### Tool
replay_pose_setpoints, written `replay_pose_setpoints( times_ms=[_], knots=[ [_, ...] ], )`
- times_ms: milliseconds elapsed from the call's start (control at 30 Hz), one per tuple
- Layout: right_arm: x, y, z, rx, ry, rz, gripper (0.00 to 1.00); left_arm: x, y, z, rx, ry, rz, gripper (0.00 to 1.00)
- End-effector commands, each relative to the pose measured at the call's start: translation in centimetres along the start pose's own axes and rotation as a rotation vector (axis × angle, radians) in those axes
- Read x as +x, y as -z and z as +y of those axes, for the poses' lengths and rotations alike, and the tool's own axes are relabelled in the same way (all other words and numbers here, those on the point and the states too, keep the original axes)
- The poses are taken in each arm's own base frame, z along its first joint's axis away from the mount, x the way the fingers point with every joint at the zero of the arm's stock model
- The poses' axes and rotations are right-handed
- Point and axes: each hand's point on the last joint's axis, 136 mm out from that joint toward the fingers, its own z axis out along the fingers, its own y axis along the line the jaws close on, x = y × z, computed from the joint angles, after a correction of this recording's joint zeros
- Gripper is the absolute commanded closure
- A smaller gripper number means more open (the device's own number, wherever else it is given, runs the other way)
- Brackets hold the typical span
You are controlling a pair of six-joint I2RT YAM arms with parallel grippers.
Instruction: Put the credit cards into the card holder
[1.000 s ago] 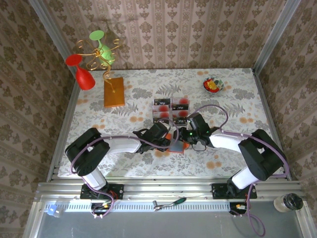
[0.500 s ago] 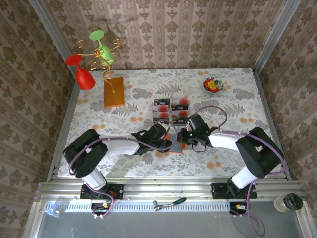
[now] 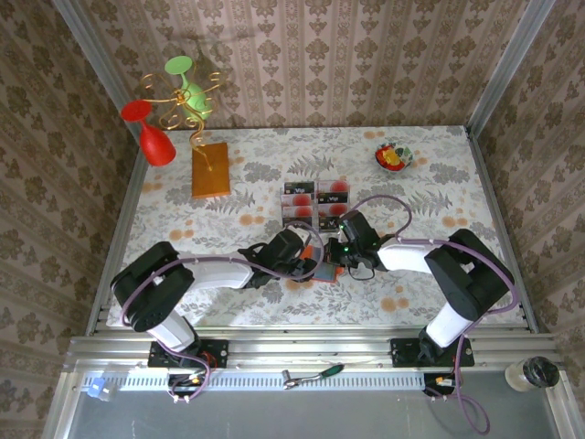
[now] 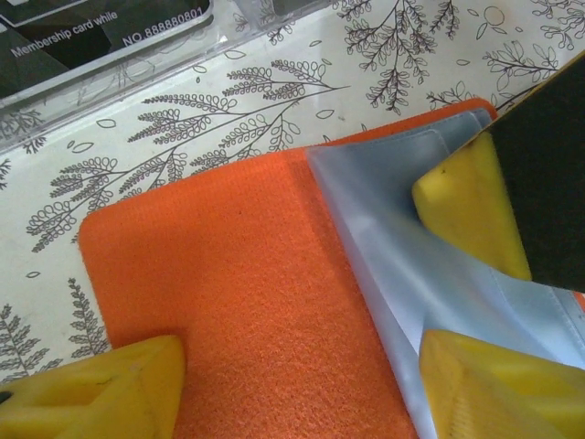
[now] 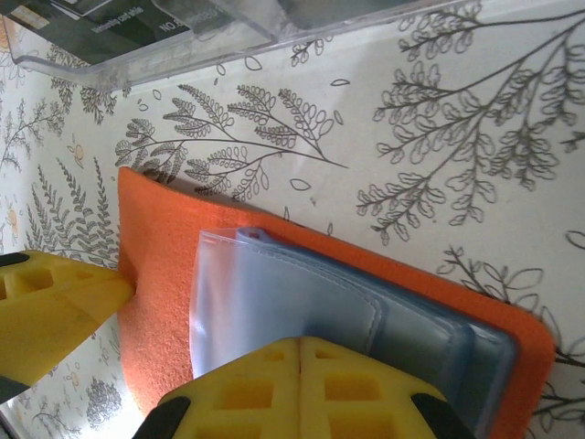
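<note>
The card holder [image 3: 323, 273] lies open on the patterned cloth, its orange flap [image 4: 238, 302] flat and its grey-blue sleeves [image 5: 302, 293] facing up. My left gripper [image 4: 302, 393] is open, one finger beyond the flap's left edge and the other on the sleeves. My right gripper [image 5: 300, 389] is shut, and its tips are over the middle of the sleeves. I cannot tell whether a sleeve is pinched between them. The credit cards [image 3: 315, 203] lie in a clear tray just beyond the holder, and their dark faces [image 4: 101, 37] carry white print.
At the back left, an orange-brown block [image 3: 210, 169] bears gold wire holding a red glass [image 3: 154, 137] and a green glass [image 3: 194, 91]. A small bowl of colourful pieces [image 3: 394, 156] sits at the back right. The clear tray's rim [image 5: 210, 46] is close to the holder.
My right gripper has shut on the sleeve side of the holder. My left gripper has opened wider. Both arms have edged slightly left.
</note>
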Motion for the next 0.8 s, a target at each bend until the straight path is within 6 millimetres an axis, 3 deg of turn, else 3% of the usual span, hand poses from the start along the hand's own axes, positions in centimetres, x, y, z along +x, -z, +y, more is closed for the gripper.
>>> replay_pose_setpoints(
  times_ms=[0,333,767],
  knots=[
    [0.7,-0.6,0.2,0.000,-0.010,0.031,0.96,-0.4,0.4,-0.3,0.012,-0.001,-0.016,0.30],
    [0.7,-0.5,0.1,0.002,-0.011,0.029,0.96,-1.1,1.9,0.6,-0.015,0.023,-0.103,0.29],
    [0.6,-0.6,0.3,-0.004,-0.018,0.029,0.96,-1.7,1.5,-1.2,0.057,-0.031,-0.090,0.26]
  ],
)
